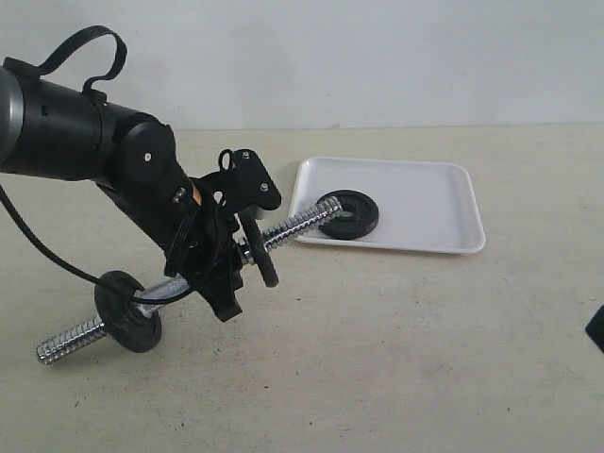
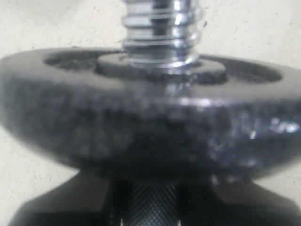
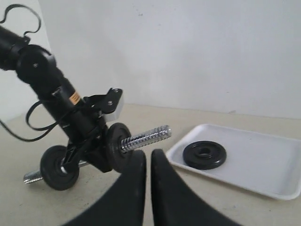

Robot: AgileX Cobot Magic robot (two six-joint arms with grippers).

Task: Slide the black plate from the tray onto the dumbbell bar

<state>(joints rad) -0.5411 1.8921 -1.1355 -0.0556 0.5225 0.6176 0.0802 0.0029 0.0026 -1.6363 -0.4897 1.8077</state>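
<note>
The black plate lies flat at the near left of the white tray. My left gripper is shut on the knurled middle of the dumbbell bar. The bar is tilted, and its free threaded end points at the tray, raised and short of the plate. A black plate sits on the bar just beyond the left fingers. My right gripper hangs at the right edge, shut and holding nothing.
Two other black discs are on the bar: one near its low far end, one beside the left gripper. The left arm's cable loops over the table. A white wall stands behind.
</note>
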